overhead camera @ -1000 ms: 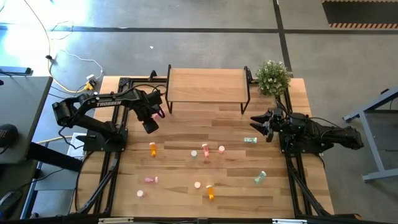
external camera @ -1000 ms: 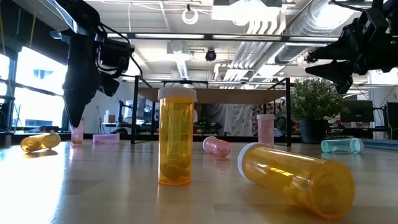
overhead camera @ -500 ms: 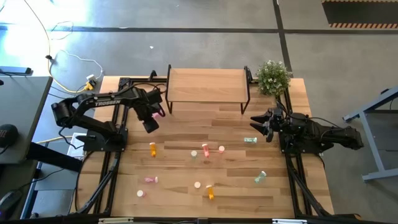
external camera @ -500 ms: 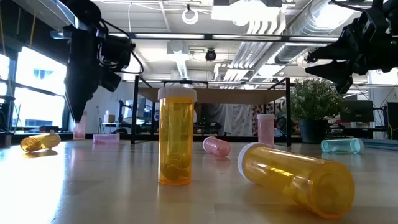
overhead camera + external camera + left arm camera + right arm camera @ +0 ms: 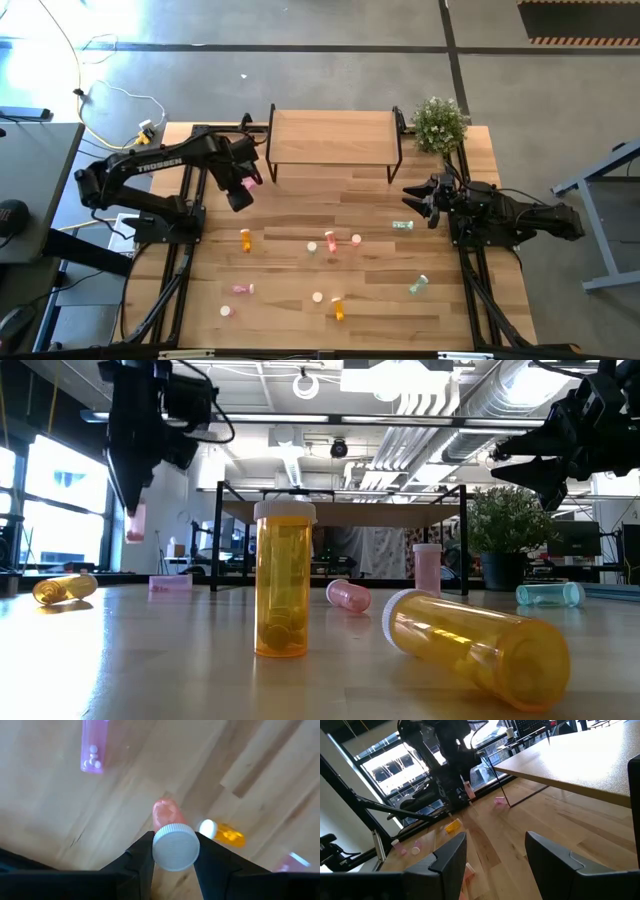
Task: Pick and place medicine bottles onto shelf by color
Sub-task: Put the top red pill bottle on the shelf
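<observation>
My left gripper (image 5: 131, 510) hangs above the table's left side, in front of the shelf's (image 5: 330, 138) left legs, shut on a pink medicine bottle (image 5: 136, 523). It points straight down. Other medicine bottles are scattered on the table: an upright orange one (image 5: 246, 239), a pink one (image 5: 330, 243), a teal one lying on its side (image 5: 402, 226), and another teal one (image 5: 418, 286). My right gripper (image 5: 410, 200) waits open and level at the table's right side, with nothing between its fingers. My left gripper pinches the pink bottle's white cap (image 5: 176, 846) between its two fingers (image 5: 145, 857), one on each side. The fingers come from above, pointing down. The bottle hangs upright below them, its pink body (image 5: 165, 814) clear of the table.
A pale pink bottle (image 5: 92, 750) lies on the table near the shelf's left legs. An orange bottle (image 5: 283, 580) stands upright and another (image 5: 480, 645) lies near the front edge. A potted plant (image 5: 440, 122) stands right of the shelf.
My left gripper has risen straight up, still shut on the pink bottle. The bottle stood on the table a second ago and now hangs clear above it, still upright.
</observation>
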Tool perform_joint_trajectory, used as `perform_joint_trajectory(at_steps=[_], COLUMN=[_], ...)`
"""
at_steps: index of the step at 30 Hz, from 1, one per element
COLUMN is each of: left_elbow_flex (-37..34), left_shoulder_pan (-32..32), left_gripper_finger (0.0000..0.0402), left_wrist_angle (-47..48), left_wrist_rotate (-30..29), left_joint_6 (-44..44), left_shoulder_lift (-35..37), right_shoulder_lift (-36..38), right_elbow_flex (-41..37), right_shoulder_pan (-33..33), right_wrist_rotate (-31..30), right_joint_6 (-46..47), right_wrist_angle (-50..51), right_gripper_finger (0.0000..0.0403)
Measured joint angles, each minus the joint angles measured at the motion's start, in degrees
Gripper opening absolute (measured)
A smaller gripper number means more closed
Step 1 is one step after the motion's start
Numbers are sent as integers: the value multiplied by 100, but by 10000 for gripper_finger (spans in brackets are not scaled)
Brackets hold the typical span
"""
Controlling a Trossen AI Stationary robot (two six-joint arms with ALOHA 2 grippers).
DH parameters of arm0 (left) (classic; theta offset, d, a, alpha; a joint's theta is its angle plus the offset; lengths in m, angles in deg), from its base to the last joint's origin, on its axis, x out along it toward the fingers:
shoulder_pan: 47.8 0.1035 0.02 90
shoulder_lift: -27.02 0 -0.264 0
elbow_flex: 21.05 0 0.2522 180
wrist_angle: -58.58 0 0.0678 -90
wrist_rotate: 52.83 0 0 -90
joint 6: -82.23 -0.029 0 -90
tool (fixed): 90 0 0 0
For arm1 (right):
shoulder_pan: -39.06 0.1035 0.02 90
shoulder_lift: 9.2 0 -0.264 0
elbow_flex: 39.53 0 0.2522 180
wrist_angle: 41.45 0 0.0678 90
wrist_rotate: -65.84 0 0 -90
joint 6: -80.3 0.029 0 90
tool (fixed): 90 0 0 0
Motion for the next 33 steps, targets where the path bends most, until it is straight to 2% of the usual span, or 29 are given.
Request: perform_joint_trajectory(at_steps=[7,18,24,33], left_elbow_flex=[944,2665,3646,5460], left_shoulder_pan=[-194,-197,-80,608], left_gripper_finger=[110,110,110,111], left_wrist_angle=[712,1250,1276,1420], left_wrist_rotate=[12,-22,-64,-252], left_joint_6=[119,317,86,-657], left_shoulder_lift=[5,-246,-837,-2351], right_shoulder_lift=[0,0,-1,-2], right_elbow_flex=[0,0,0,0], right_shoulder_pan=[0,-2,-2,-1], right_wrist_rotate=[0,-9,-56,-52], right_joint_6=[17,22,443,452], right_wrist_angle=[0,-22,-37,-39], right_gripper_finger=[193,193,193,193])
